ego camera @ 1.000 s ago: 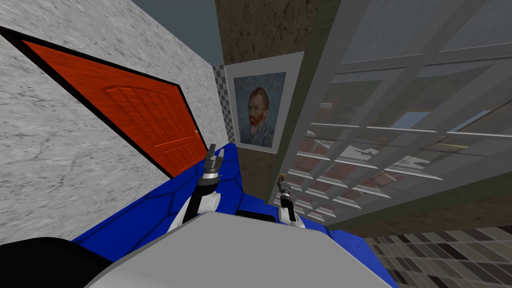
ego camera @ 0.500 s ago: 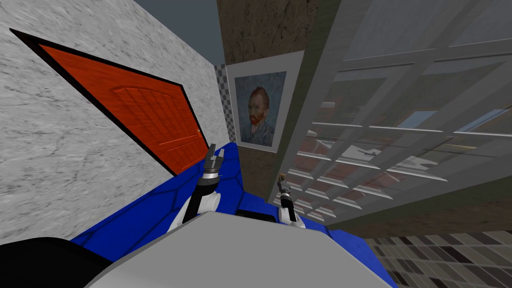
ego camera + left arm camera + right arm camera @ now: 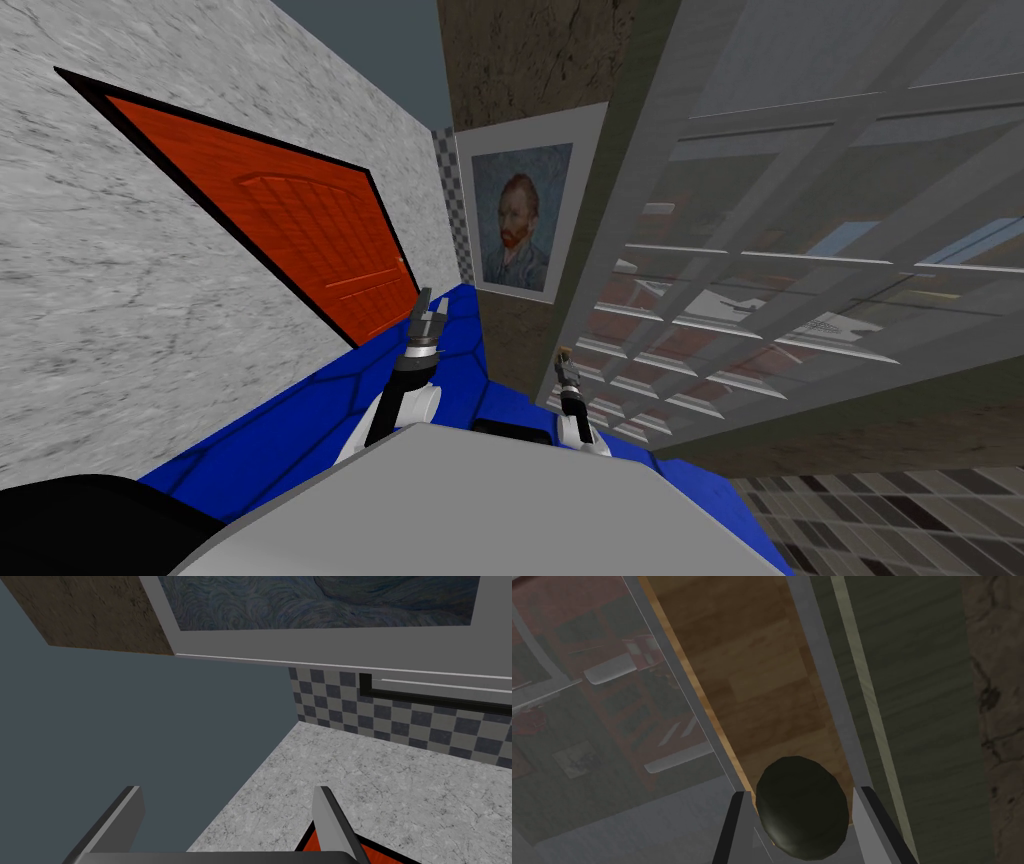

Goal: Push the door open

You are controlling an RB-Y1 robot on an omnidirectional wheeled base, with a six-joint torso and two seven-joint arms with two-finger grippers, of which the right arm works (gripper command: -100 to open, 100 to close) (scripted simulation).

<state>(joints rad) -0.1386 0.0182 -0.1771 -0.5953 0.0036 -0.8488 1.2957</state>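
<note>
Right gripper (image 3: 802, 791) first: its two fingers sit tight against the sides of a dark round knob (image 3: 802, 808), so that's a grip, and a narrow one. The knob belongs to the glazed door (image 3: 780, 200), the grey-barred one taking up the right half of the head view, with the gripper small at its lower edge, just above centre-bottom of the frame. In the wrist view a brown, wood-grained strip (image 3: 747, 676) runs up past the knob between grey bars. Through the panes there are reddish shapes, too vague to name.

By my reading the hold is made and the push itself is the step in hand. Next the arm or the base has to drive forward into the door, letting the knob follow the swing about the hinge rather than forcing a straight line.

Left gripper (image 3: 428, 320) hangs mid-frame over the blue floor (image 3: 300, 430), touching nothing; its wrist view shows the fingers (image 3: 320, 811) standing wide apart.

Around them: a portrait painting (image 3: 515, 225) on a brown wall at top centre, a grey marbled wall (image 3: 150, 300) at left with an orange-red door (image 3: 300, 230) in a black frame, and a tiled wall (image 3: 880, 510) at lower right.
</note>
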